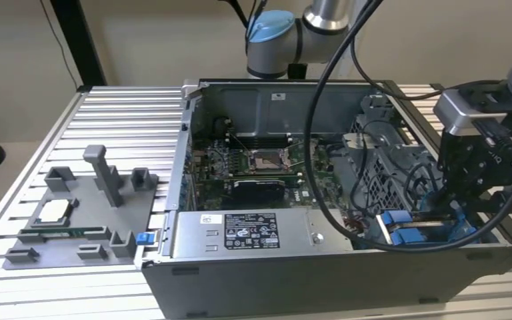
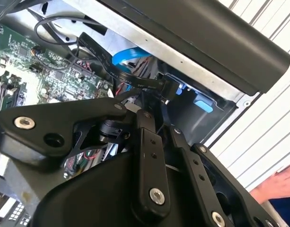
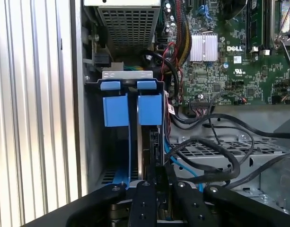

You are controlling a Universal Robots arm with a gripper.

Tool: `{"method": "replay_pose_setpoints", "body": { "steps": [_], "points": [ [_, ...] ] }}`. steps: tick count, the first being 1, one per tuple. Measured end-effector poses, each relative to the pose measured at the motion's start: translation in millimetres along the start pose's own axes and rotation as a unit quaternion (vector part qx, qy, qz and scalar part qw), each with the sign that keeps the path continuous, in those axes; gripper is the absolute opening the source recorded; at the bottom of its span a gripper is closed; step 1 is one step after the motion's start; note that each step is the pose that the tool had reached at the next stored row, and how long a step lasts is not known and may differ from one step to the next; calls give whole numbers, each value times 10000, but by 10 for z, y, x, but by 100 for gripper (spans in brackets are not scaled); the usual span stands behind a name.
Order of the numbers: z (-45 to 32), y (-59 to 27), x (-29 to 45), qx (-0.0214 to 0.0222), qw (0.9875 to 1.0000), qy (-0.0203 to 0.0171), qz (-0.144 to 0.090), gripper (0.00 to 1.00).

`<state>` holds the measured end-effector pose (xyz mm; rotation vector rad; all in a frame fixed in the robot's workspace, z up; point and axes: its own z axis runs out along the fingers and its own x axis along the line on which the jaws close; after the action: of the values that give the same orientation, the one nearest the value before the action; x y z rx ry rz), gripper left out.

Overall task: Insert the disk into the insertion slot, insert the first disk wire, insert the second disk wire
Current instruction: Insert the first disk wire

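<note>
A slatted metal worktop (image 1: 114, 113) carries an open dark case (image 1: 327, 280), which lies on its side with its inside facing up. The arm (image 1: 274, 40) stands behind the case and reaches over to the case's near corner at the exterior view's right. Outside the case, at the exterior view's left, lies a grey tray (image 1: 56, 257) of pegs and small parts.

Inside the case, along its near wall, sits the grey labelled power box (image 1: 292, 233). The green board (image 1: 238, 177) covers the case floor behind it. The slot (image 1: 416, 230) fills the case's near corner beside the power box, with blue tabs (image 3: 115, 111) at its mouth.

In the first wrist view the disk (image 3: 152, 142) seems to stand edge-on inside the slot, beneath one blue tab. The hand (image 1: 456, 213) hangs low in the case, right over the disk's edge. It is clenched.

Black cables (image 3: 215, 151) loop inside the case beside the slot. In the second wrist view a flat black cable with a plug (image 2: 163, 87) lies just past the hand.
</note>
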<state>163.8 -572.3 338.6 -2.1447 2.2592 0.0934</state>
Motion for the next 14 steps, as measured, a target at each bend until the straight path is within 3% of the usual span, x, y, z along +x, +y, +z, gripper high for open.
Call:
{"method": "replay_pose_setpoints", "body": {
  "steps": [7, 8, 14],
  "points": [
    [83, -3, 4, -15, 10000, -1, 17, 0],
    [86, -3, 4, -16, 10000, -5, 18, 100],
    [85, -1, 5, -16, 10000, 0, 18, 100]
  ]
}}
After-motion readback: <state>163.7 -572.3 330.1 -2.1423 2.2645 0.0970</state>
